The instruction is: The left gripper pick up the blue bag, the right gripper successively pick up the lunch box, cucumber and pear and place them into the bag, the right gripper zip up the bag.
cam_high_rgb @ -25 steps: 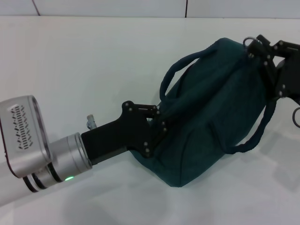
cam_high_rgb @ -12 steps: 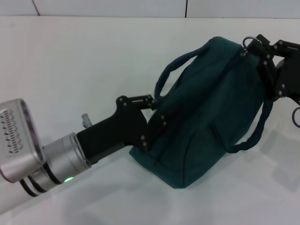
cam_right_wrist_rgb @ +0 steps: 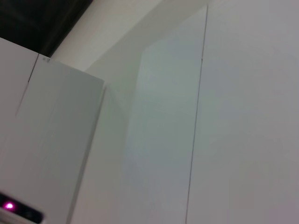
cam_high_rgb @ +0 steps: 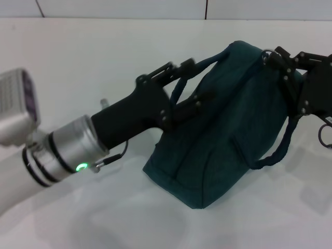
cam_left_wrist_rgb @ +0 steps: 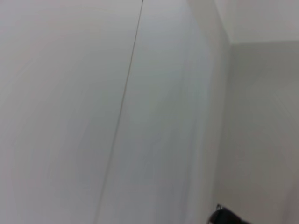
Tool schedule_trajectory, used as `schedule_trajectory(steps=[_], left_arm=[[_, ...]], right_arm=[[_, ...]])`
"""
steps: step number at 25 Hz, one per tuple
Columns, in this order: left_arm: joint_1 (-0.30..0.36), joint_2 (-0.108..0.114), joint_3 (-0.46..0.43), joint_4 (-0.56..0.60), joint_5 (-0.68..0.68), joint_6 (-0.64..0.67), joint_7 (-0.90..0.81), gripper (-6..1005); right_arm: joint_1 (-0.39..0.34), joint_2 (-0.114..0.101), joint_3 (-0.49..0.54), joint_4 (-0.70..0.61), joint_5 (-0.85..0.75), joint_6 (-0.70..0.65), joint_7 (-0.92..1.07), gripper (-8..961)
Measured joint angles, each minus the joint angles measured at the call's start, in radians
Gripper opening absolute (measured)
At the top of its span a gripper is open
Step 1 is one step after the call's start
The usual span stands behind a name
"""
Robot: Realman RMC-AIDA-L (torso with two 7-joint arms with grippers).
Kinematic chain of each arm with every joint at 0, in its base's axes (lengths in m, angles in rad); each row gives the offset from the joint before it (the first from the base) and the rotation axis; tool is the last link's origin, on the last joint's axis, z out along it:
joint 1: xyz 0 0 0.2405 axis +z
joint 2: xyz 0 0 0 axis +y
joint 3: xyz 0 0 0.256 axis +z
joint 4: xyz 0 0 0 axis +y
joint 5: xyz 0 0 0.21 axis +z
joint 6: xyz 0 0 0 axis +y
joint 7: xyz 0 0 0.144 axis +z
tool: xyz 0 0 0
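The blue bag (cam_high_rgb: 228,135) lies on the white table (cam_high_rgb: 93,57) at centre right, its top closed. My left gripper (cam_high_rgb: 189,83) is raised beside the bag's left end, with its fingers (cam_high_rgb: 174,70) spread above and below the near handle loop (cam_high_rgb: 181,85), not clamped on it. My right gripper (cam_high_rgb: 277,59) is at the bag's top right end, shut on the zipper pull with its metal ring (cam_high_rgb: 267,52). The lunch box, cucumber and pear are out of view. Both wrist views show mostly white walls.
The bag's second handle (cam_high_rgb: 282,145) hangs down its right side by my right gripper's body. The table's back edge meets a tiled wall (cam_high_rgb: 119,8) at the top.
My left gripper has let go of the bag's lower left end, opened and risen to the handle loop. My right gripper and the zipper ring have shifted slightly left.
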Motion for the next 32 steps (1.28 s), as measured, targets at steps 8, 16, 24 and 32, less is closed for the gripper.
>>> schedule_trajectory(steps=[8,16,24,32], left_arm=[[-0.126,0.01,-0.001,-0.001,0.101,-0.09,-0.225,742],[-0.137,0.025,-0.014,-0.001,0.134,-0.105,-0.275,720],[-0.11,0.018,-0.056,-0.001,0.136,-0.108,-0.182,577],[-0.111,0.002,-0.054,-0.003,0.188,-0.124,-0.092,345]], right_arm=[[-0.008,0.0,-0.003,-0.008,0.001,0.001,0.001,14],[-0.014,0.0,0.002,-0.005,0.002,0.002,-0.002,15],[-0.017,0.0,0.003,-0.003,0.002,0.001,-0.011,15],[-0.017,0.0,0.0,-0.006,0.012,0.002,-0.011,15]])
